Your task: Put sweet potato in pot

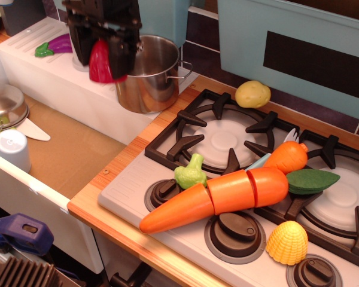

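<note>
My black gripper (102, 57) is shut on the glossy red sweet potato (100, 63) and holds it in the air, just left of the pot's rim and about level with it. The shiny steel pot (151, 75) with thin wire handles stands on the white ledge at the wooden counter's back left. The pot's inside looks empty from here. The red toy hangs beside the pot, not over its opening.
A white stove (239, 209) holds a big orange carrot (218, 197), a small carrot (287, 156), green broccoli (190, 172), yellow corn (286, 242) and a pale potato (252, 94). A purple eggplant (57, 45) lies on the ledge. A steel lid (5, 101) and white cup (12, 148) sit at left.
</note>
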Controlling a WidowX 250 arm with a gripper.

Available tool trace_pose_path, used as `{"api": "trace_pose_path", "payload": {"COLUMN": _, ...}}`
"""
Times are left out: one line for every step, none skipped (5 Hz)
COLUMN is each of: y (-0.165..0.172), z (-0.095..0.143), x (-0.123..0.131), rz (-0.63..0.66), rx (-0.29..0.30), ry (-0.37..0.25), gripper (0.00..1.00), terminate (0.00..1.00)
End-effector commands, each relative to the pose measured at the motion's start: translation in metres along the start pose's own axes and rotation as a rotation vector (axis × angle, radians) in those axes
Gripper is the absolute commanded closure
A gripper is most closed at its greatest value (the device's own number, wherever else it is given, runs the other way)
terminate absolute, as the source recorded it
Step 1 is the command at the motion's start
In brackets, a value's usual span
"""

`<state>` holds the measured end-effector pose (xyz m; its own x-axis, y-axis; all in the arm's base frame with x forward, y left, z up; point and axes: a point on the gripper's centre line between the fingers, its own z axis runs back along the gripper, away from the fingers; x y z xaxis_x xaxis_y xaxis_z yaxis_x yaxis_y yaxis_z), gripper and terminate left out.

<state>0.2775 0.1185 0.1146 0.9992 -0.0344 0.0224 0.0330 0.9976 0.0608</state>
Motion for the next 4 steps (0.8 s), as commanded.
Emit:
{"api": "trace_pose_path", "payload": {"y": 0.026, "z": 0.017, "x": 0.034, "rz": -0.085, "rx": 0.034, "ry": -0.111, "gripper": 1.0, "terminate": 0.0}}
{"api": "trace_pose_path", "payload": {"y": 0.028, "z": 0.014, "x": 0.049, "rz": -0.133, "rx": 0.028, "ry": -0.129, "gripper": 1.0, "terminate": 0.0}}
{"api": "trace_pose_path", "payload": {"y": 0.028, "z": 0.008, "x": 0.059, "rz": -0.155, "rx": -0.019, "ry": -0.155, "gripper": 0.0, "terminate": 0.0}}
{"api": "trace_pose_path", "payload": {"y": 0.028, "z": 0.008, "x": 0.059, "rz": -0.155, "rx": -0.019, "ry": -0.155, "gripper": 0.0, "terminate": 0.0}}
